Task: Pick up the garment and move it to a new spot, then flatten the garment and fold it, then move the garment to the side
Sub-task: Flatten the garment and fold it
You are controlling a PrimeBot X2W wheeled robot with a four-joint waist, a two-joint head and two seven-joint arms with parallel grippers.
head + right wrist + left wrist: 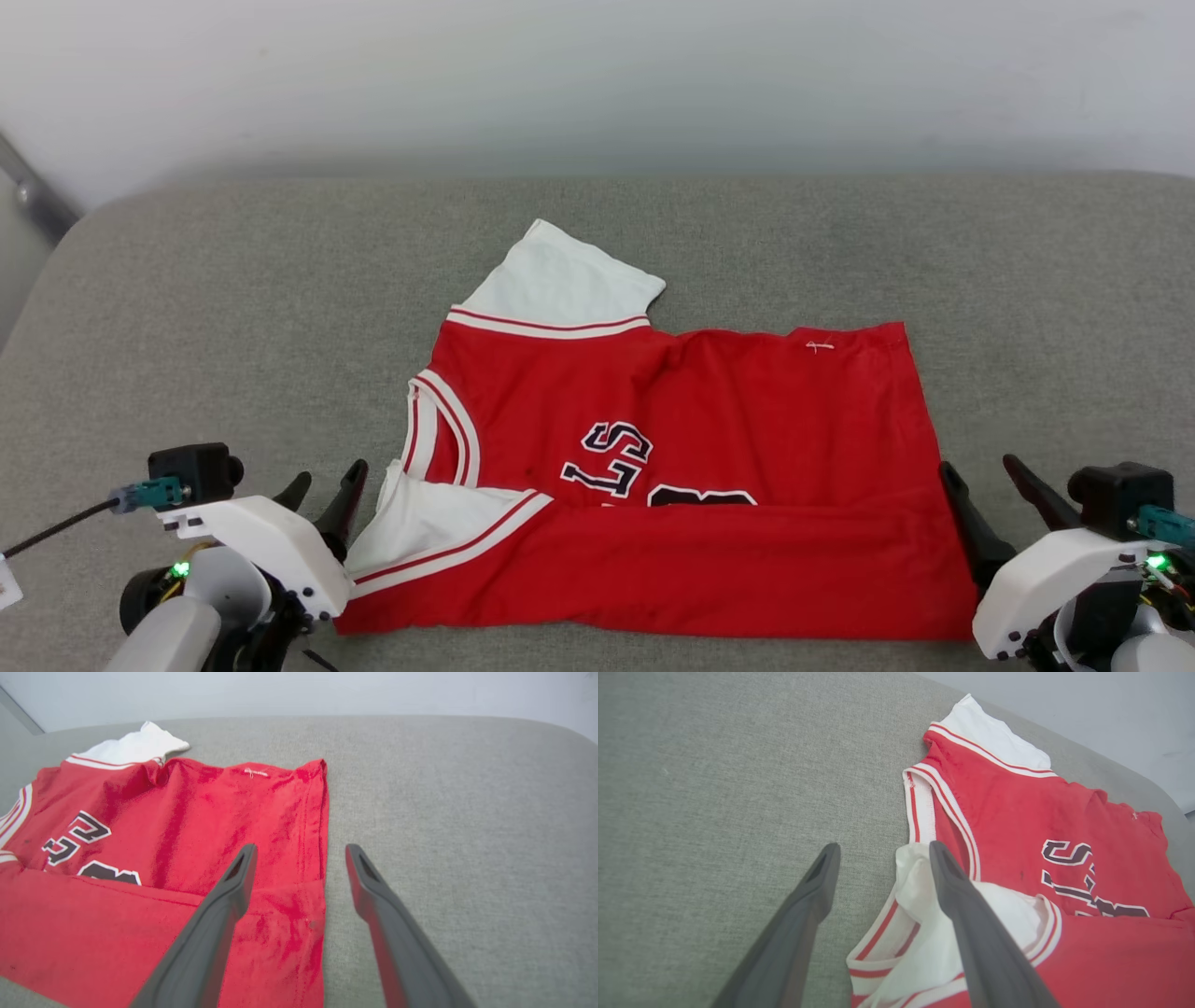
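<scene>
Left gripper (329, 472) sits at the garment's collar end, jaws spread and holding nothing; in the left wrist view (883, 845) one finger lies over the near white sleeve (924, 933), contact cannot be told. Right gripper (977, 463) sits at the garment's hem end, jaws likewise apart and empty; in the right wrist view (302, 847) its fingers straddle the hem edge, one above red cloth, one above bare cushion. Garment (709, 420) lies flat and sideways near the middle of the grey cushion (233, 308), collar toward the robot's left, hem toward its right. Progress, judged: placing and flattening look done, and a first fold is in, since the garment's near long edge is turned up over the chest and covers the lower part of the black lettering (611, 457). Far white sleeve (560, 280) sticks out beyond the garment's far edge, unfolded. Left to do, judged: fold the far side in, fold further, then carry the bundle aside. Containers: none in use; the garment rests directly on the cushion.
</scene>
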